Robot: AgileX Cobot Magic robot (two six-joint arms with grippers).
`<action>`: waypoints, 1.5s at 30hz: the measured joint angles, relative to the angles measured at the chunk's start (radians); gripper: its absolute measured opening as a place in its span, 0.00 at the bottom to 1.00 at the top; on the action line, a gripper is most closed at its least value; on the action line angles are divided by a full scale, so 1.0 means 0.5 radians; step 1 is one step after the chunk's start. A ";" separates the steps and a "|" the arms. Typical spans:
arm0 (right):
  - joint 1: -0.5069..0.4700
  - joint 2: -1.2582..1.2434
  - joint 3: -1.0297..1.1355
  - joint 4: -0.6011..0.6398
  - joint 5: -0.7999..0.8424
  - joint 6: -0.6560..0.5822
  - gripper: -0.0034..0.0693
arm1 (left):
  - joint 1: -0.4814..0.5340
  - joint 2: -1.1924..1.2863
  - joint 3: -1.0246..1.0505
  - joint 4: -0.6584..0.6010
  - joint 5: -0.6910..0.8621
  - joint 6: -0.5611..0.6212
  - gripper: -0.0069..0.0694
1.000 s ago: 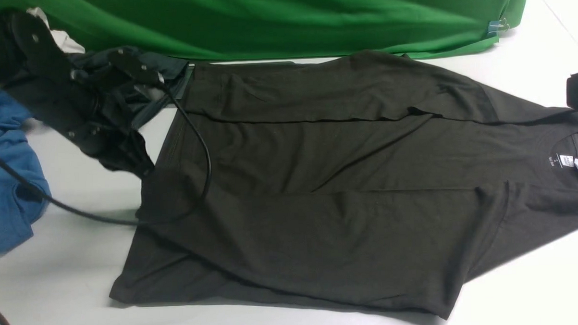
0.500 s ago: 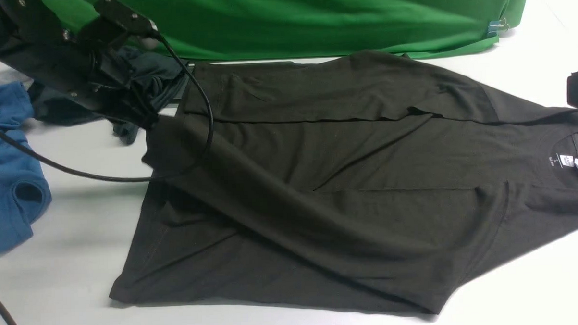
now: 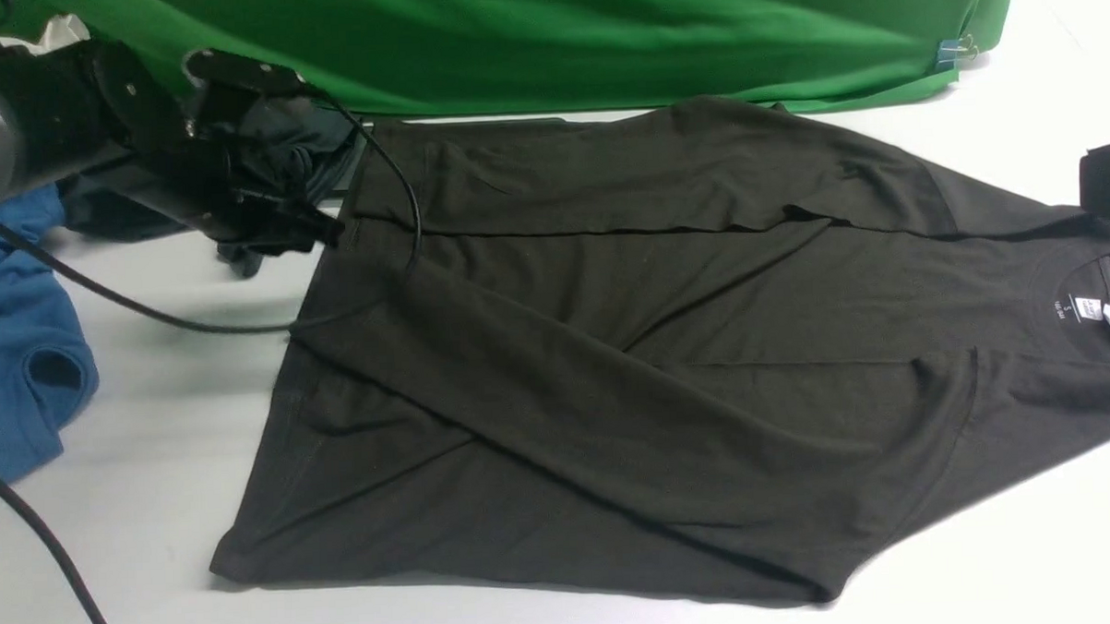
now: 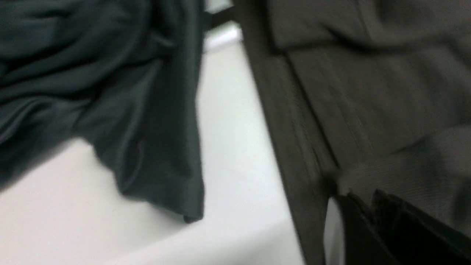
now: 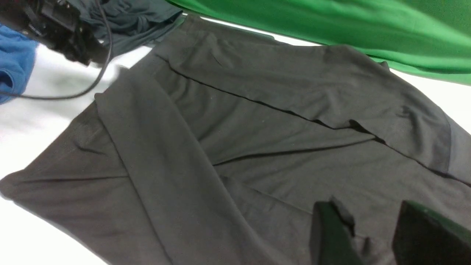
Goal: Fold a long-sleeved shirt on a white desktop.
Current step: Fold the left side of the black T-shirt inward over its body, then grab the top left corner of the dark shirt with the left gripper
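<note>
The large dark olive-brown knit long-sleeved shirt lies spread on the broad plain white desktop, with its hem toward the robot's left and its round neck at the right edge. A second ago its near sleeve hung lifted over the hem. Now that sleeve lies flat in a diagonal band across the body, from the near shoulder up to the middle of the hem. The far sleeve stays folded along the far side.

The left gripper has swung from the middle of the hem part of the way toward its far corner. The blurred wrist view does not show whether its black fingers grip the cloth or have let go.

The right gripper has barely moved beside the collar, and its jaws stand apart over shirt cloth.

Behind hangs a draped green cloth backdrop, which meets the desktop. A crumpled blue garment lies at the far left, and a smaller dark teal-grey garment is bunched behind the left gripper. A black cable loops over the hem. The small white neck label faces up.
</note>
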 joint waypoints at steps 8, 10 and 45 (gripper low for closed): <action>0.000 0.009 0.000 0.093 -0.028 -0.008 0.38 | 0.000 -0.007 -0.061 -0.068 0.006 -0.631 0.58; 0.000 0.023 -0.004 0.115 -0.029 -0.010 0.38 | 0.000 0.004 -0.087 -0.161 0.006 -0.617 0.63; 0.000 0.123 -0.023 0.203 -0.009 -0.014 0.38 | 0.000 0.727 -0.781 -0.651 -0.056 -0.547 0.14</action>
